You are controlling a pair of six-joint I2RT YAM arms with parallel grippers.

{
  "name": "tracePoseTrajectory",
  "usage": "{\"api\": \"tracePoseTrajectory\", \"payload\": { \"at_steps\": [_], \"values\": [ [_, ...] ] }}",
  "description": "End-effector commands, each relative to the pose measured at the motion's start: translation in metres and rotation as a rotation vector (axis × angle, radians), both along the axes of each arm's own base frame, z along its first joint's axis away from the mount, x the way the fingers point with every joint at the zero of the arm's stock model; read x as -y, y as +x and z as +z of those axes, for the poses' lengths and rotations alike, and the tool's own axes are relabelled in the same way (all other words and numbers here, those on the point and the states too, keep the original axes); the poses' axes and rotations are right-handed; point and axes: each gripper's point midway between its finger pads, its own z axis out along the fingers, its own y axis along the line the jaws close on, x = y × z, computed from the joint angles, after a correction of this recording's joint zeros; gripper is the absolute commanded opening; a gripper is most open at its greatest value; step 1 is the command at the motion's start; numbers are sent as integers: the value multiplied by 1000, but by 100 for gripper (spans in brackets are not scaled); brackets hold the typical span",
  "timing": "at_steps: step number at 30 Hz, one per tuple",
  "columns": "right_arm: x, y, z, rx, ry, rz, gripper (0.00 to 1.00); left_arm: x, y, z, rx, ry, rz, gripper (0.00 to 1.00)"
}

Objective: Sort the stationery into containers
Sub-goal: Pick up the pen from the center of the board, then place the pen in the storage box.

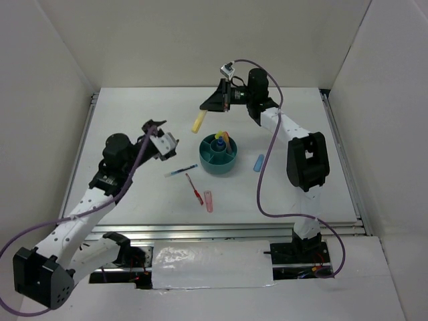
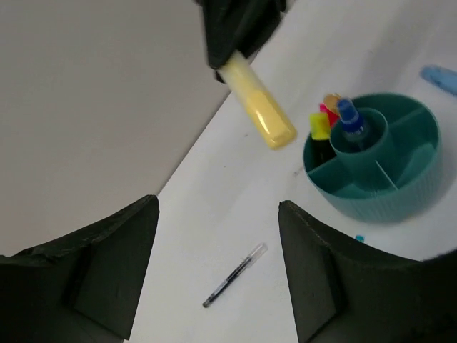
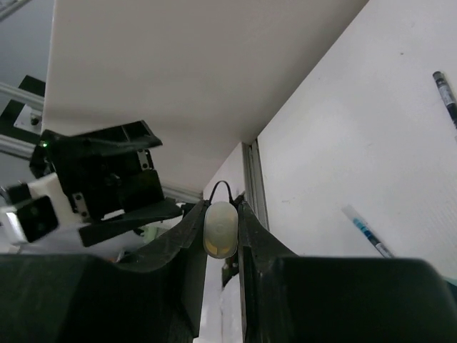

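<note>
The teal organiser bowl (image 1: 231, 160) stands mid-table with an orange marker (image 1: 226, 139) and the blue-capped bottle (image 1: 219, 142) in it. My right gripper (image 1: 206, 110) is shut on a yellow marker (image 1: 198, 122) and holds it in the air, up and left of the bowl. In the right wrist view the marker's end (image 3: 221, 229) sits pinched between the fingers. My left gripper (image 1: 155, 129) is open and empty. In its wrist view it hovers (image 2: 218, 214) over a dark pen (image 2: 235, 275) on the table. The yellow marker (image 2: 258, 107) and the bowl (image 2: 400, 196) lie beyond it.
A blue pen (image 1: 180, 171), a red pen (image 1: 194, 188) and a pink marker (image 1: 208, 200) lie in front of the bowl on its left. A light-blue marker (image 1: 259, 162) lies to its right. White walls close off the table on the left, back and right.
</note>
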Motion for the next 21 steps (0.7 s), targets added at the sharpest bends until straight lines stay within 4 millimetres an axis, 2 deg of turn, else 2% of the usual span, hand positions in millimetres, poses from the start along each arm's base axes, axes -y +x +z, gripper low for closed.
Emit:
{"api": "tracePoseTrajectory", "payload": {
  "at_steps": [1,3,5,6,7,13,14,15,16,21],
  "values": [
    [-3,-19,17,57,26,84,0,18,-29,-19,240,250,-207,78],
    [-6,-22,19,67,30,95,0,19,-35,-25,383,349,-231,67],
    [-7,-26,18,64,33,112,0,19,-42,-27,606,398,-198,70],
    [-9,-29,21,70,39,123,0,20,-48,-49,635,417,-207,73],
    [-9,-31,21,73,40,131,0,22,-53,-26,789,395,-186,74],
    [-13,-72,32,222,42,333,0,31,-63,2,1113,388,-134,75],
    [-14,-77,32,223,42,348,0,31,-64,6,1144,388,-125,75],
    [-18,-83,29,217,42,367,0,35,-60,0,1152,395,-130,74],
    [-17,-87,30,214,41,372,0,32,-67,14,1220,371,-102,74],
    [-17,-90,25,210,37,375,0,34,-74,23,1290,349,-104,73]
  ]
}}
